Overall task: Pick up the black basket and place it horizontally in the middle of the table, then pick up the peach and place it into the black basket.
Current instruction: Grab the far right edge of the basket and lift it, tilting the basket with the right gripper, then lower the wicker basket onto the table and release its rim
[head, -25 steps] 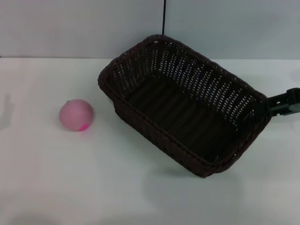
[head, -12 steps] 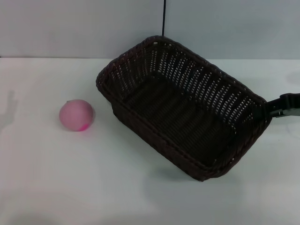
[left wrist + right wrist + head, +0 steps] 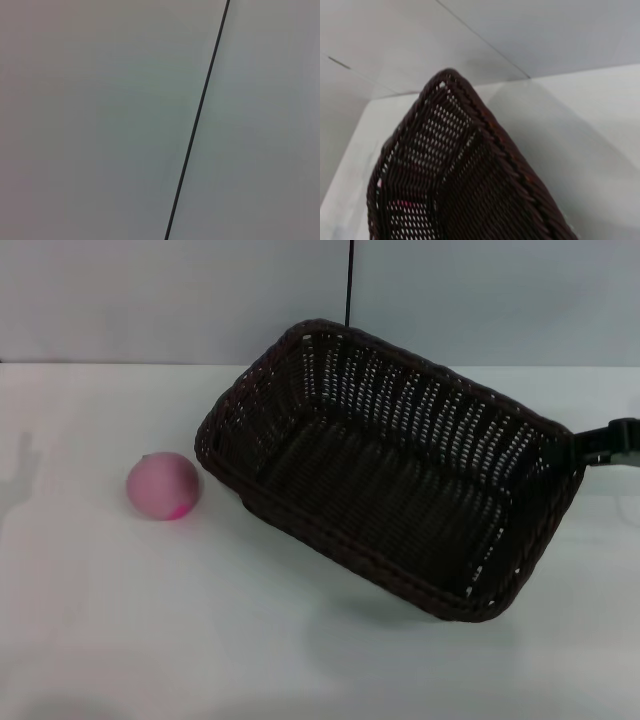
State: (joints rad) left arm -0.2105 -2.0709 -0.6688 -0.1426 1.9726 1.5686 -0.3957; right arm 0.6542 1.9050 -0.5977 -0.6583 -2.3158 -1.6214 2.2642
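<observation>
The black basket [image 3: 300,525] hangs tilted above the white table [image 3: 140,620], right of the middle, with its shadow on the table beneath it. My right gripper [image 3: 572,454] comes in from the right edge and is shut on the basket's right rim. The right wrist view looks along the basket's braided rim [image 3: 490,145]. The peach [image 3: 163,486] rests on the table at the left, apart from the basket, and shows as a pink spot through the weave [image 3: 404,204]. My left gripper is out of view; the left wrist view shows only a wall.
A grey wall [image 3: 150,300] stands behind the table, with a thin black vertical line [image 3: 349,280] on it above the basket. Bare table surface lies in front of the basket and around the peach.
The basket has turned in my right gripper: its left end has swung toward the peach and its right near corner has moved down and right. The peach has not moved.
</observation>
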